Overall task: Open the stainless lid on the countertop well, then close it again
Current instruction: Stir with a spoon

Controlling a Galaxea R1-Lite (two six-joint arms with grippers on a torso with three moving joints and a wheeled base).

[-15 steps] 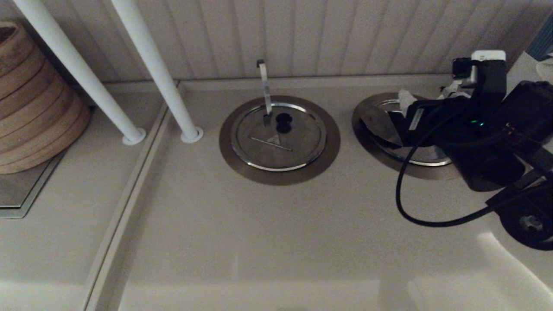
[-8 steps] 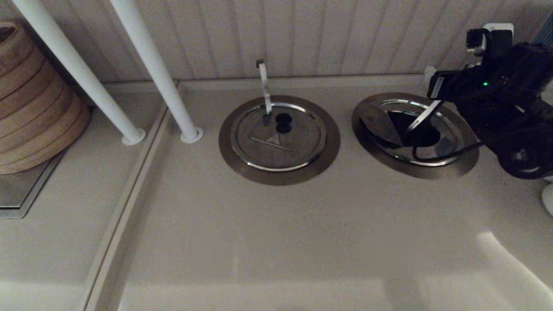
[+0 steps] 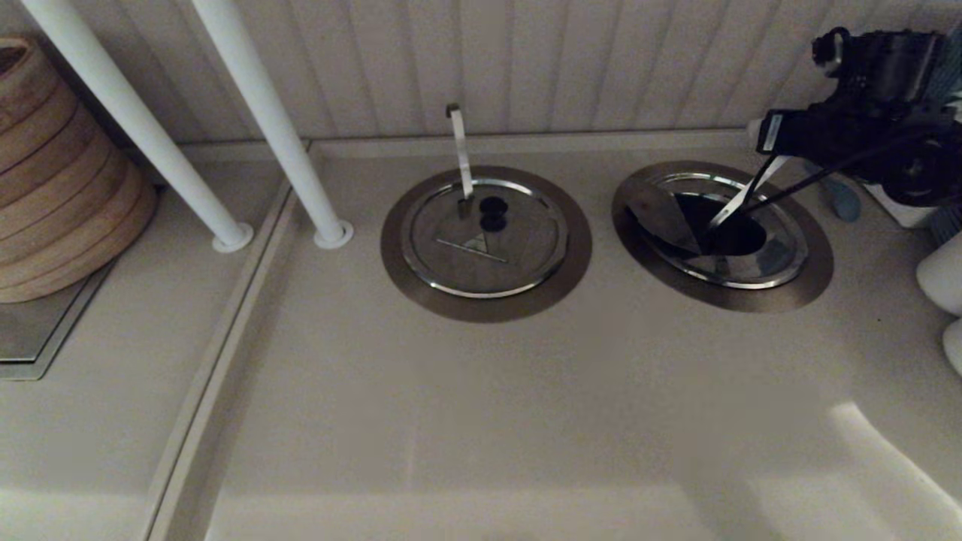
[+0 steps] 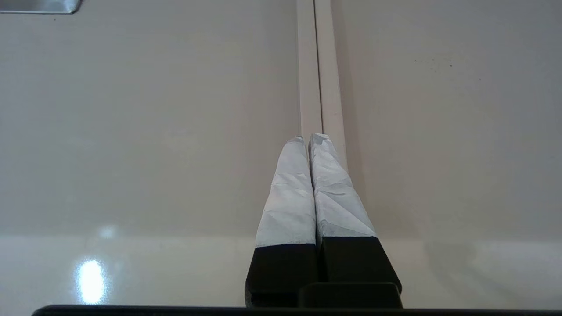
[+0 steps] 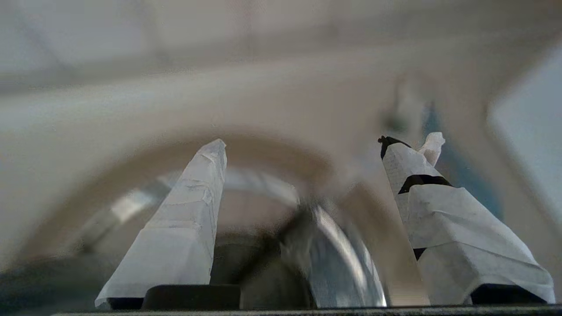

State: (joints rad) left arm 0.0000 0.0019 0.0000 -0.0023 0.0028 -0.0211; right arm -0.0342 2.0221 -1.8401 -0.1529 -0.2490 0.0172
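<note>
Lid: the steel lid (image 3: 778, 252) is right of centre in the head view, a bit above the middle, sitting ajar in its well. It's mirror-shiny with a big dark opening into the well across the middle, so I honestly can't pick out the knob.
Well: its dark inside shows, and so does the wide brownish collar (image 3: 815, 263), flat in the counter (image 3: 481, 421), ringing the lid all the way round.
Slanted handle: a flat steel handle (image 3: 740, 199) pokes up out of the lid area and leans toward the upper right.
Right gripper: the right gripper (image 5: 306, 144) is up in the top right corner of the head view, above and beyond the lid, not touching it. Its taped fingers (image 5: 184, 228) are spread wide with nothing between them.
Left gripper: the left gripper (image 4: 311, 137) only shows in its own wrist view. Its tips are pressed together, empty, over bare counter just beside a seam.
Other lid: a second lid (image 3: 485, 240) sits dead centre, black knob, upright handle (image 3: 460, 154), in its own collar, apart from the first one.
Poles: two white poles (image 3: 267, 124) slant down to the counter, upper left.
Wooden rings: a stack of wooden rings (image 3: 60, 173) sits at the far left edge.
Right edge: some white rounded stuff (image 3: 943, 278), cut off by the frame.
</note>
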